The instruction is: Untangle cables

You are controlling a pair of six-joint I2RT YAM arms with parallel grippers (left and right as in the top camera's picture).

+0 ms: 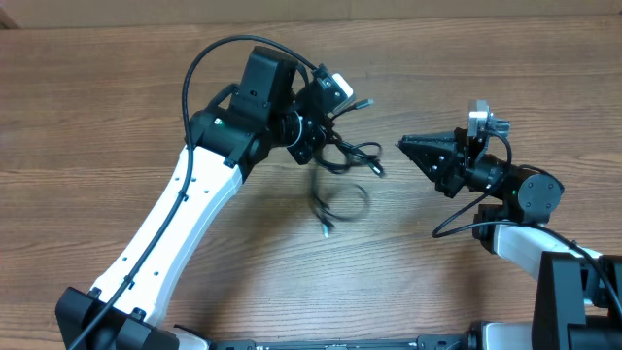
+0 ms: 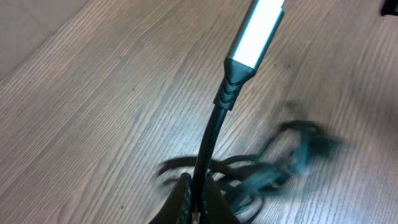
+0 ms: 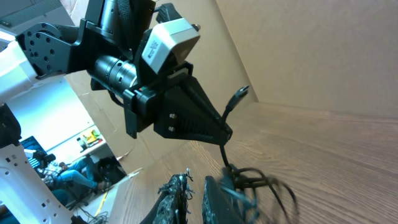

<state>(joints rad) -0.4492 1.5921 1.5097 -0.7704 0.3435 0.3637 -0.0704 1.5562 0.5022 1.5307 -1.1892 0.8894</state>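
My left gripper (image 1: pixel 333 128) is shut on one black cable (image 2: pixel 208 134), pinched between the fingertips (image 2: pixel 180 202). That cable runs up to a silver-tipped plug (image 2: pixel 258 31), also visible as the plug (image 1: pixel 364 101) sticking out to the right. Below the grip hangs the tangled bunch of cables (image 1: pixel 352 156), its lower loops (image 1: pixel 338 204) blurred just above the table. My right gripper (image 1: pixel 401 145) is shut and holds nothing, a short way right of the bunch. From the right wrist, its fingers (image 3: pixel 214 199) sit beside the bunch (image 3: pixel 255 183), under the left gripper (image 3: pixel 221 134).
Wooden table (image 1: pixel 97 117) all around. A cardboard wall (image 1: pixel 437 12) runs along the back edge. The left arm's white link (image 1: pixel 165 233) crosses the front left. The right arm's body (image 1: pixel 530 194) stands at the right.
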